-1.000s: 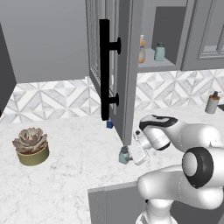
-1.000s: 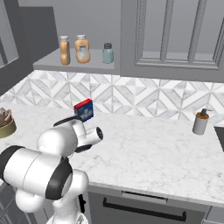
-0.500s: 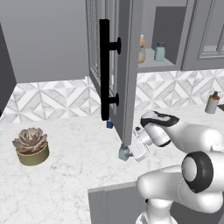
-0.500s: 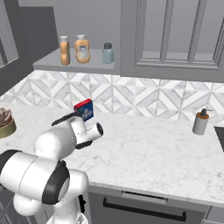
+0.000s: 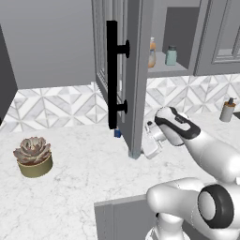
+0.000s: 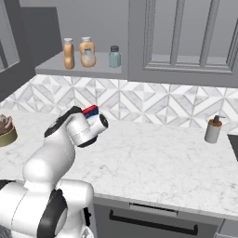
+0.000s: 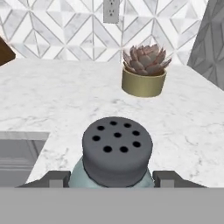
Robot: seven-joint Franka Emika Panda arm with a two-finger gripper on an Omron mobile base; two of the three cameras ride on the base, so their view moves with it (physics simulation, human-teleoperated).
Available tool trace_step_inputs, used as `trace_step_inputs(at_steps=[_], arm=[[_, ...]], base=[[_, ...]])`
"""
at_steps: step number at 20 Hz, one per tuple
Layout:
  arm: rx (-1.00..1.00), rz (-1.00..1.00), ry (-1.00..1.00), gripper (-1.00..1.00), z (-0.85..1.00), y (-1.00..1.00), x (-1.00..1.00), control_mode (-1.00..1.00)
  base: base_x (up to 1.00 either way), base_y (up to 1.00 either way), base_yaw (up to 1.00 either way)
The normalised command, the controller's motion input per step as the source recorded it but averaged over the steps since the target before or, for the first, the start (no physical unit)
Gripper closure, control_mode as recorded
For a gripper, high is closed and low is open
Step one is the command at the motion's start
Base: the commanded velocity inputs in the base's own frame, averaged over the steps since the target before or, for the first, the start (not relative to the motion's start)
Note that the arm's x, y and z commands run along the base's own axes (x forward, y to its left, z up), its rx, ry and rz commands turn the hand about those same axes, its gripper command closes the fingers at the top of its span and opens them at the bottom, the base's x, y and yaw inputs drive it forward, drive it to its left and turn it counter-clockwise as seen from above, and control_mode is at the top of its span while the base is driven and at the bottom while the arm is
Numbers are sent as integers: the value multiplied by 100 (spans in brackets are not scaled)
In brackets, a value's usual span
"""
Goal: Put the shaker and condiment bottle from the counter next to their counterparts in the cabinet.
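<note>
The gripper [image 7: 113, 179] straddles the shaker [image 7: 116, 155] low over the counter [image 7: 57, 100], a finger [image 7: 56, 178] at each side; the jaws clamp it. Beyond sits a potted succulent [image 7: 144, 72]. On the open cabinet [image 6: 79, 67] shelf stand two orange bottles [image 6: 69, 53] and a teal shaker [image 6: 114, 56]

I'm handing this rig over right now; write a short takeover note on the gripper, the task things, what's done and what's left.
Gripper: fingers either side of the shaker, gripped and lifted off the counter.
Cabinet: door open; two orange bottles and a teal shaker on the shelf.
Done: one bottle seems already shelved.
Left: lift the shaker higher, set it beside the shelf's teal shaker.
</note>
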Motion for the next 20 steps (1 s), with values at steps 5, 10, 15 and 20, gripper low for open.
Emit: trace_step_inputs(at_steps=[5, 10, 15, 20], arm=[[-1, -11, 5, 100, 64, 0, 5, -100], [-2, -17, 6, 100, 59, 0, 4, -100], [-1, -20, 2, 100, 60, 0, 0, -100], [0, -18, 0, 100, 61, 0, 0, -100]], base=[[0, 0, 0], [0, 0, 0], [0, 0, 0], [0, 0, 0]])
